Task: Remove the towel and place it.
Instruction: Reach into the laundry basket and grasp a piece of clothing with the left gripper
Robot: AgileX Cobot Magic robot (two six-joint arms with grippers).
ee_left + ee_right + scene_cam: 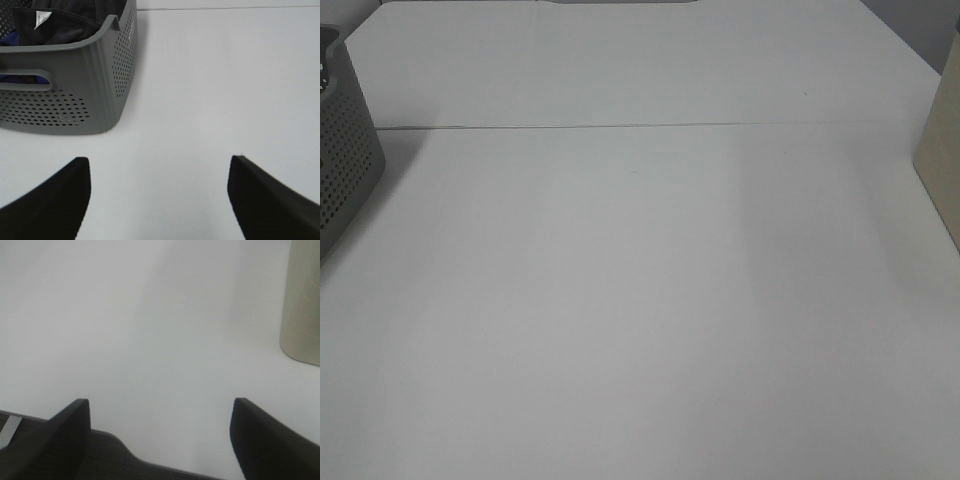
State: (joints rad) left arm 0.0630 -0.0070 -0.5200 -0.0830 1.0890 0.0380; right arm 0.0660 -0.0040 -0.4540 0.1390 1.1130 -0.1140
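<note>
Towel (65, 25), dark navy terry cloth, lies inside the grey perforated plastic basket (75, 95) at the left edge of the white table (640, 300). The left tool (159, 161), near the basket, and the right tool (161, 401), well apart, both gape wide, empty. Approach is yet to begin; the next move probably calls for reaching over the rim to pinch cloth.

Your white table (640, 300) fills the view under soft, even light, a seam (620, 127) crossing at 12 o'clock.
</note>
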